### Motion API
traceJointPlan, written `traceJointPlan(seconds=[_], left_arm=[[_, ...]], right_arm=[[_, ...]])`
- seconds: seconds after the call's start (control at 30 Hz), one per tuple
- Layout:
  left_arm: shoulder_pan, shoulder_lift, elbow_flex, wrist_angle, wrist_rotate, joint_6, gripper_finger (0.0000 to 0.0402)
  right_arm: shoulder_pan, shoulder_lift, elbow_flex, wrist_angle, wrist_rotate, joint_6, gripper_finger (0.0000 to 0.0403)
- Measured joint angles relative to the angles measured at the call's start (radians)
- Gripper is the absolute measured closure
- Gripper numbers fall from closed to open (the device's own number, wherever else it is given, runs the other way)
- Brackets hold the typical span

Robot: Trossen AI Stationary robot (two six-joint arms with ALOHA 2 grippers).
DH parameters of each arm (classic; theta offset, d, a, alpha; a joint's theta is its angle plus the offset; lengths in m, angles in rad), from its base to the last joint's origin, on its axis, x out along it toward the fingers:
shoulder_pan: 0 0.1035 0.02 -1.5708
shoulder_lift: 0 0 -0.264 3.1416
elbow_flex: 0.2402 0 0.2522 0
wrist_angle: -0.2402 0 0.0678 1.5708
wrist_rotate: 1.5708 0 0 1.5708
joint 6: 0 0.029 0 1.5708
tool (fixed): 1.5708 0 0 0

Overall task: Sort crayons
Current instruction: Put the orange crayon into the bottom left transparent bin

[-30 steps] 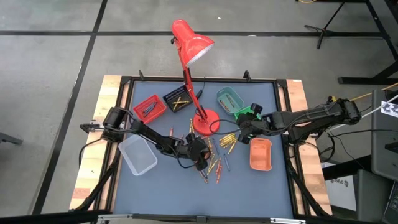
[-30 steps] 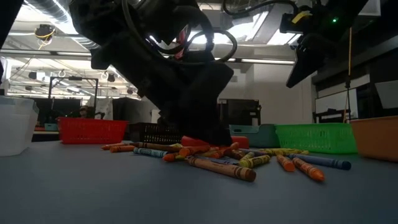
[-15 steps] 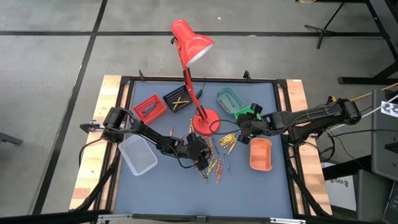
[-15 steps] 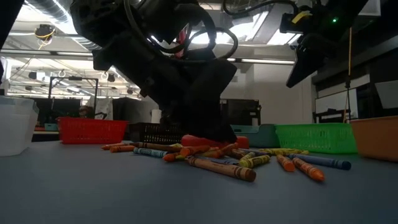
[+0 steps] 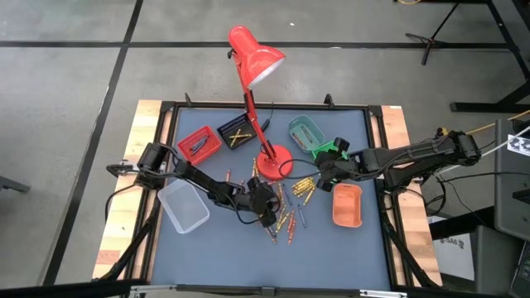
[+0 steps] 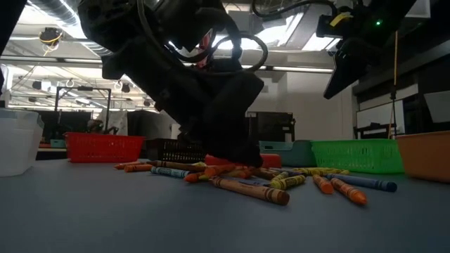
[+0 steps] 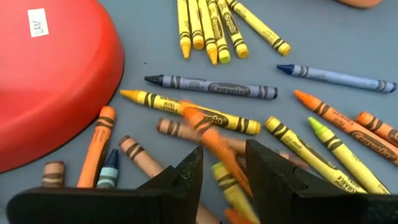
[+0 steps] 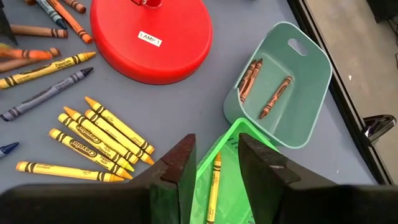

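Several crayons (image 5: 290, 211) lie loose on the blue-grey mat in front of the red lamp base (image 5: 273, 163), mostly orange, yellow and blue-grey; they also show in the left wrist view (image 7: 211, 87). My left gripper (image 5: 267, 217) is low in the pile, its fingers (image 7: 224, 171) part open around an orange crayon (image 7: 211, 134). My right gripper (image 5: 321, 170) hangs above the green tray (image 8: 233, 155), narrowly open and empty (image 8: 217, 155). A yellow crayon (image 8: 214, 180) lies in that tray. Brown crayons (image 8: 273, 96) lie in the teal tray (image 8: 311, 87). My left gripper has the orange crayon between its two part-open fingers, not pinched. The fingers come from above, slanting down into the pile. The crayon's tip (image 7: 189, 115) sticks out ahead of the fingers. Whether it is lifted clear, I cannot tell.
Red tray (image 5: 199, 143) and black tray (image 5: 235, 132) stand at the far left, the teal tray (image 5: 305, 130) at the back just right of the lamp, an orange tray (image 5: 347, 205) at the right, a clear tub (image 5: 184, 205) at the left. The red lamp stands mid-table.
My left gripper has stayed low in the crayon pile, shifting a little sideways and back. The orange crayon between its fingers is moving.
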Motion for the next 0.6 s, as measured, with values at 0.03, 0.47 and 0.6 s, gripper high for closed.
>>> traceJointPlan(seconds=[0.03,0.47,0.6], left_arm=[[0.000,0.000,0.000,0.001,0.001,0.000,0.0298],[0.003,0.000,0.000,-0.019,0.034,0.001,0.0298],[0.003,0.000,0.000,-0.024,0.031,0.001,0.0310]], right_arm=[[0.000,0.000,0.000,0.000,0.000,0.000,0.0286],[0.000,0.000,0.000,0.000,0.000,0.000,0.0286],[0.000,0.000,0.000,0.001,0.000,0.000,0.0286]])
